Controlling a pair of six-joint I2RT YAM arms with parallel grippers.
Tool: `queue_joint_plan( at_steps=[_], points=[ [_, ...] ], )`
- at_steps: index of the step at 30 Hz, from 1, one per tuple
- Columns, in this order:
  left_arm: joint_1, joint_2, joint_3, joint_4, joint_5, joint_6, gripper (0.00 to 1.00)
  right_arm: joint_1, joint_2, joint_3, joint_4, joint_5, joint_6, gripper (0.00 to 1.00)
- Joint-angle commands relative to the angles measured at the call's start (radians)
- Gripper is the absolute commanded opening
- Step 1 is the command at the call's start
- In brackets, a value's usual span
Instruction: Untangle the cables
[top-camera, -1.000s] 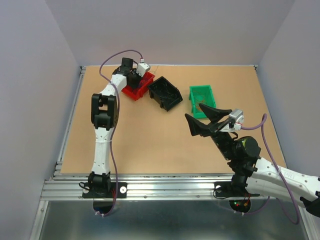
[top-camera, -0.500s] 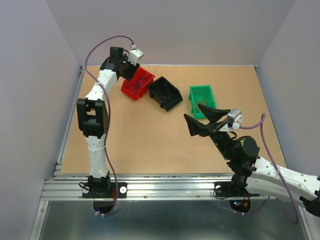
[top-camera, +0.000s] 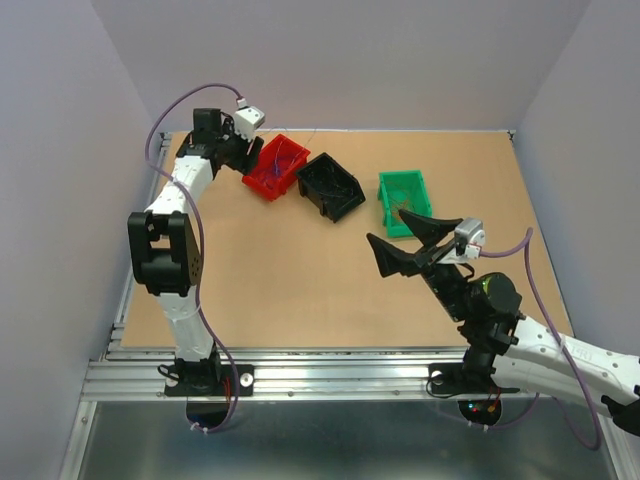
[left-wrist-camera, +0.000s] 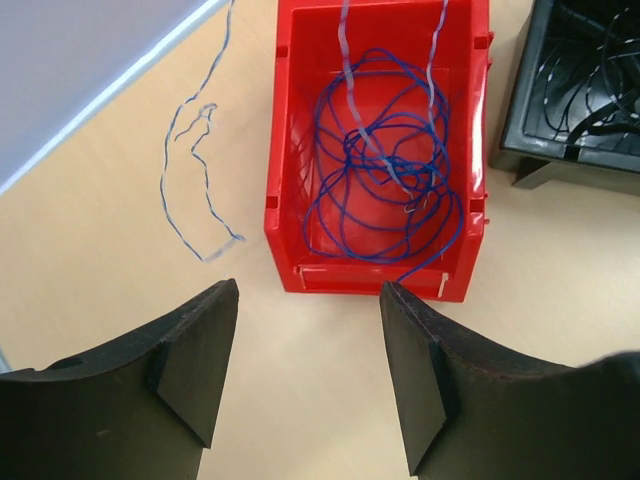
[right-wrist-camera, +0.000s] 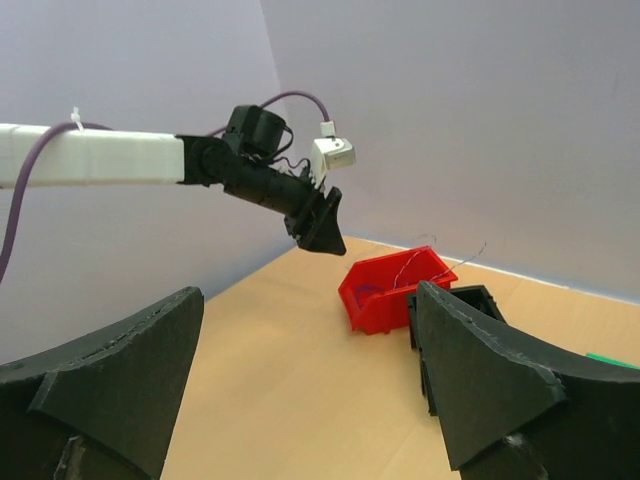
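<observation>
Many cables (left-wrist-camera: 388, 172) in bin (left-wrist-camera: 285, 130) seem limp, light; pinch an outer loop; left gripper (left-wrist-camera: 308, 300), right gripper (right-wrist-camera: 308, 300) spread, empty

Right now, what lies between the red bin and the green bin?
The black bin, close beside the red bin, apart from the green bin; the top view shows this.

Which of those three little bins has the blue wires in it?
The red bin, farthest left in the row, next to the black bin: the blue wires coil inside it.
</observation>
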Motion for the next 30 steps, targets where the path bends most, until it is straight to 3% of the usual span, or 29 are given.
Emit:
queue_joint_plan(
  at_steps=[1,6,13,18,30],
  points=[
    [0.009,-0.101,-0.08,0.139,0.057,-0.05,0.7,0.002,-0.047,-0.034,-0.004,0.002,0.007,0.92],
    [0.025,-0.087,-0.12,0.221,0.011,-0.072,0.73,0.002,-0.081,-0.042,-0.022,0.002,0.005,0.92],
    [0.128,0.072,0.051,0.189,0.049,-0.102,0.74,0.002,-0.086,-0.037,-0.037,0.008,-0.001,0.92],
    [0.161,0.157,0.084,0.192,0.075,-0.118,0.76,0.002,-0.075,-0.031,-0.042,0.008,0.001,0.92],
    [0.159,0.503,0.519,0.003,0.127,-0.193,0.78,0.0,-0.037,-0.016,-0.042,0.011,0.001,0.92]
  ],
)
